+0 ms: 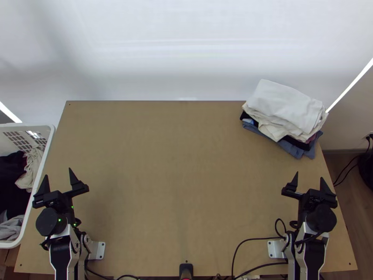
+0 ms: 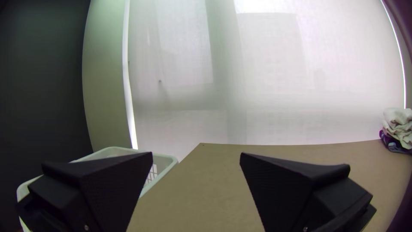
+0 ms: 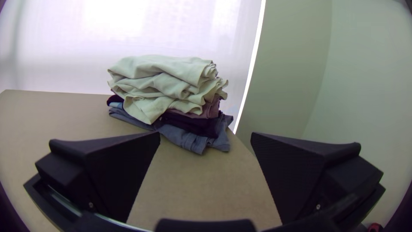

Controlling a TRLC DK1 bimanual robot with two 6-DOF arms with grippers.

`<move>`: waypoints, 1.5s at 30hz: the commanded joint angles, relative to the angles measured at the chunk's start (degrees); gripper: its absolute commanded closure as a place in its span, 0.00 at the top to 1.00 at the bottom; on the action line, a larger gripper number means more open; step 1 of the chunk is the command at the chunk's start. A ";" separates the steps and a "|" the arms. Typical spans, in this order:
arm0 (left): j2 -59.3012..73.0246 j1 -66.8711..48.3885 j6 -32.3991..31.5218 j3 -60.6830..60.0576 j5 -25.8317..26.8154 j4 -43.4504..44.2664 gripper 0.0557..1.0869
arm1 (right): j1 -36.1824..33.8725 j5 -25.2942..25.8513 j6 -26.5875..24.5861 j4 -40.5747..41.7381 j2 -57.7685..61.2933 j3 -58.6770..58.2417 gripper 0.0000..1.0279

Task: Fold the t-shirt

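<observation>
Presumably the t-shirt lay among the loose clothes in the white basket (image 1: pixel 43 161) at the left side of the wooden table (image 1: pixel 177 158), though no piece could be singled out; the folded pile (image 1: pixel 285 108) at the far right corner might have held one too. It would likely handle as light, limp knit, hardly slippery or fragile, apt to sag and drag a neighbour along. A raised fold looked the best first grip, then the shoulders or hem for spreading it. The left gripper (image 1: pixel 58 173) and right gripper (image 1: pixel 309 176) each had their fingers set wide apart, with nothing between them. Much was hard to read: the basket ran past the top view's edge, the black cloth (image 1: pixel 10 177) merged into one dark mass, the pale cloth (image 1: pixel 31 168) was crumpled, and the pile's lower layers were mostly covered.
</observation>
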 commanded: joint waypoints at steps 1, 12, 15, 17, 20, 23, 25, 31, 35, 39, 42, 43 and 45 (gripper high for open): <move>-0.16 0.53 0.83 -2.31 0.58 -1.05 0.96 | -0.47 0.10 -0.60 0.31 -0.21 -0.54 0.96; 0.80 16.44 -1.11 7.45 1.19 -6.41 0.96 | -0.47 0.10 -0.60 0.31 -0.21 -0.54 0.96; 4.76 16.35 -1.81 16.85 1.81 -15.11 0.96 | -0.47 0.10 -0.60 0.31 -0.21 -0.54 0.96; 9.24 16.44 -2.69 22.66 1.81 -18.28 0.96 | -0.47 0.10 -0.60 0.31 -0.21 -0.54 0.96; 18.03 17.32 -3.30 30.65 1.72 -22.15 0.96 | -0.47 0.10 -0.60 0.31 -0.21 -0.54 0.96; 27.17 21.98 -3.74 37.60 1.81 -23.90 0.96 | -0.47 0.10 -0.60 0.31 -0.21 -0.54 0.96; 33.50 26.46 -3.66 41.20 3.48 -24.25 0.96 | -0.47 0.10 -0.60 0.31 -0.21 -0.54 0.96; 55.73 38.59 -1.72 50.60 11.04 -25.57 0.96 | -0.47 0.10 -0.60 0.31 -0.21 -0.54 0.96; 71.12 42.72 0.12 55.53 11.12 -25.13 0.96 | -0.47 0.10 -0.60 0.31 -0.21 -0.54 0.96; 85.53 45.00 2.85 61.50 11.74 -25.13 0.96 | -0.47 0.10 -0.60 0.31 -0.21 -0.54 0.96; 95.46 47.11 3.38 66.25 14.81 -23.90 0.95 | -0.47 0.10 -0.60 0.31 -0.21 -0.54 0.96; 98.54 47.73 3.82 68.09 16.22 -23.90 0.95 | -0.47 0.10 -0.60 0.31 -0.21 -0.54 0.96; 104.16 48.26 4.08 72.05 18.07 -25.22 0.95 | -0.47 0.10 -0.60 0.31 -0.21 -0.54 0.96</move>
